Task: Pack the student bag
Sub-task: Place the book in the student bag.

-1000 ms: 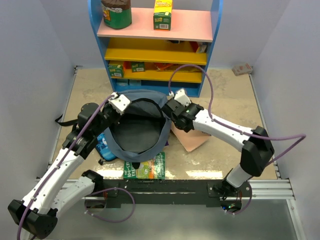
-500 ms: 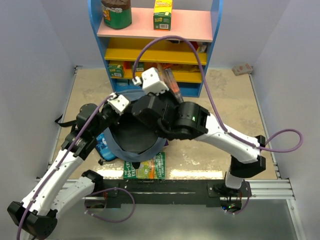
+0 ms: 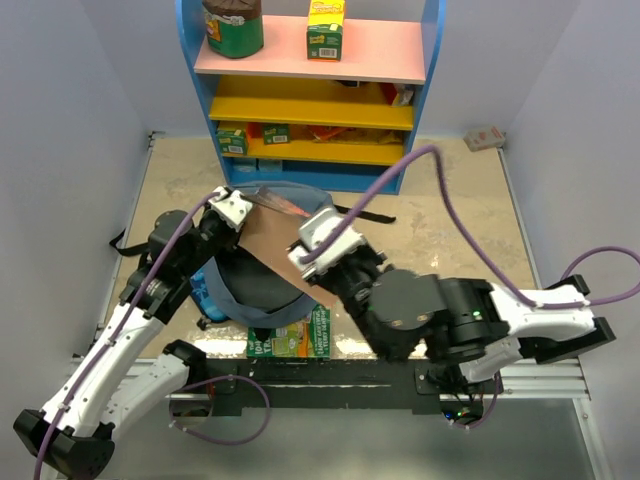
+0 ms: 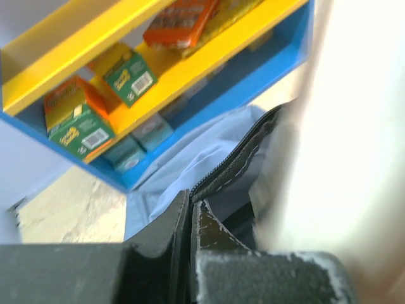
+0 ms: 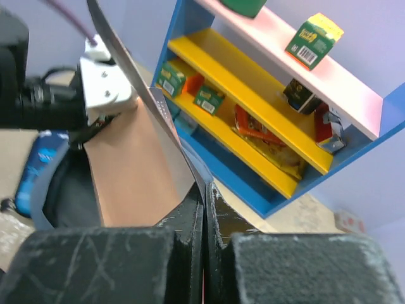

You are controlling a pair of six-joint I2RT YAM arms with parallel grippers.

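Observation:
The student bag (image 3: 251, 311) lies in the middle of the table, its mouth gaping to show the dark lining (image 3: 262, 288). My left gripper (image 4: 190, 204) is shut on the bag's zipper edge (image 4: 243, 159) at the far left rim and holds it up. Pale blue bag fabric (image 4: 183, 158) spreads beyond the fingers. My right gripper (image 5: 205, 190) is shut on one edge of a thin tan-covered book (image 5: 130, 171). That book (image 3: 275, 238) hangs tilted over the bag's mouth, its top edge near the left gripper.
A green book (image 3: 292, 340) lies under the bag's near edge. A blue pencil case (image 3: 206, 292) sits left of the bag. The blue shelf unit (image 3: 310, 95) with boxes stands behind. The right arm's bulky forearm (image 3: 440, 315) crosses the near table.
The right arm lifted the tan book off the table right of the bag, swung up and round, and now holds it tilted over the bag's mouth. The left gripper kept its hold.

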